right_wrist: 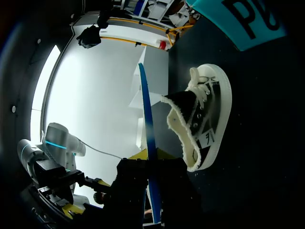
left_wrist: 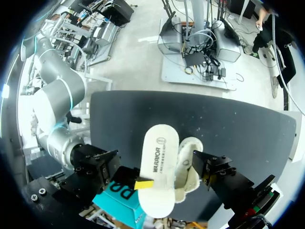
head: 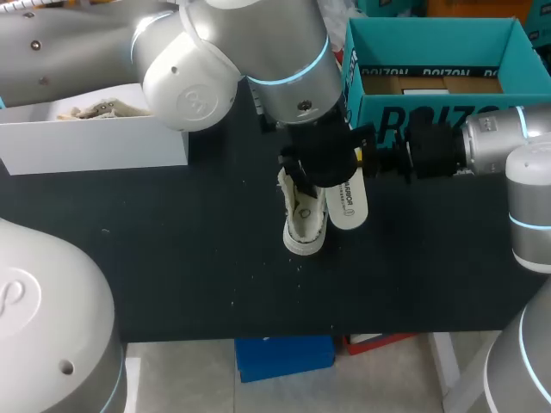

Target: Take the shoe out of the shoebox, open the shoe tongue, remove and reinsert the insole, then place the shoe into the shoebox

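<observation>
Insole (head: 346, 205) is pinched by the right gripper (right_wrist: 151, 155) at frame centre, beside the shoe (head: 303, 219), likely for reinserting; the left gripper (head: 317, 172) is open and grips nothing.

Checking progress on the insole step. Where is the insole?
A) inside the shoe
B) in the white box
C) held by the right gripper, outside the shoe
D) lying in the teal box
C: the right gripper is shut on the insole, which is beside the shoe, not inside it.
</observation>
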{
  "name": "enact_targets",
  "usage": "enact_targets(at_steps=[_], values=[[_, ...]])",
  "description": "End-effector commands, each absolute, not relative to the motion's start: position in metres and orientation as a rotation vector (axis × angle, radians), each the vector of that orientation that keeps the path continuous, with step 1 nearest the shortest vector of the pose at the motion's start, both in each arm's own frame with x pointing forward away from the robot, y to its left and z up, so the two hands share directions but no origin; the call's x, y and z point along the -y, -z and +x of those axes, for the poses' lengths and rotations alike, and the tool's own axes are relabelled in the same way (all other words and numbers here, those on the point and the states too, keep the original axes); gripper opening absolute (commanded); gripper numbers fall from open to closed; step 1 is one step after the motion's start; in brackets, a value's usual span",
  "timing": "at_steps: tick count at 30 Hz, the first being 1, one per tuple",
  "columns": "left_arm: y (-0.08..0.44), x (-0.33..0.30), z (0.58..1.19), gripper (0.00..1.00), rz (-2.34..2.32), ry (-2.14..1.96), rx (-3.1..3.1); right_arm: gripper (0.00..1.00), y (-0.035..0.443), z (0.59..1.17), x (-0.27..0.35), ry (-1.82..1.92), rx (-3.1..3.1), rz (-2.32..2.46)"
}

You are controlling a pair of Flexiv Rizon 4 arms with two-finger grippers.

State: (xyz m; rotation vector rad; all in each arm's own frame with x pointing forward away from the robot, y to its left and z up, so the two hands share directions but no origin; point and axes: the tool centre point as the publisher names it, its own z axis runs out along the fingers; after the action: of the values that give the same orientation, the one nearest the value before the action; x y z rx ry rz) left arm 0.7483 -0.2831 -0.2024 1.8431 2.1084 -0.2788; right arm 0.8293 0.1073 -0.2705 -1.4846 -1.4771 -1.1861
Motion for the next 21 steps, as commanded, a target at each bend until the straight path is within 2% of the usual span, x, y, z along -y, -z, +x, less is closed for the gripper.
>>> enact_targets(at_steps=[1,21], values=[[0.205,0.281,0.753,1.0,1.838,0.274,-2.115,0.0,0.27,0.83,-0.108,1.183,1.479,-1.486],[0.199,0.267,0.834,1.0,1.803,0.196,-2.189,0.0,0.27,0.83,-0.108,1.183,1.479,-1.486]])
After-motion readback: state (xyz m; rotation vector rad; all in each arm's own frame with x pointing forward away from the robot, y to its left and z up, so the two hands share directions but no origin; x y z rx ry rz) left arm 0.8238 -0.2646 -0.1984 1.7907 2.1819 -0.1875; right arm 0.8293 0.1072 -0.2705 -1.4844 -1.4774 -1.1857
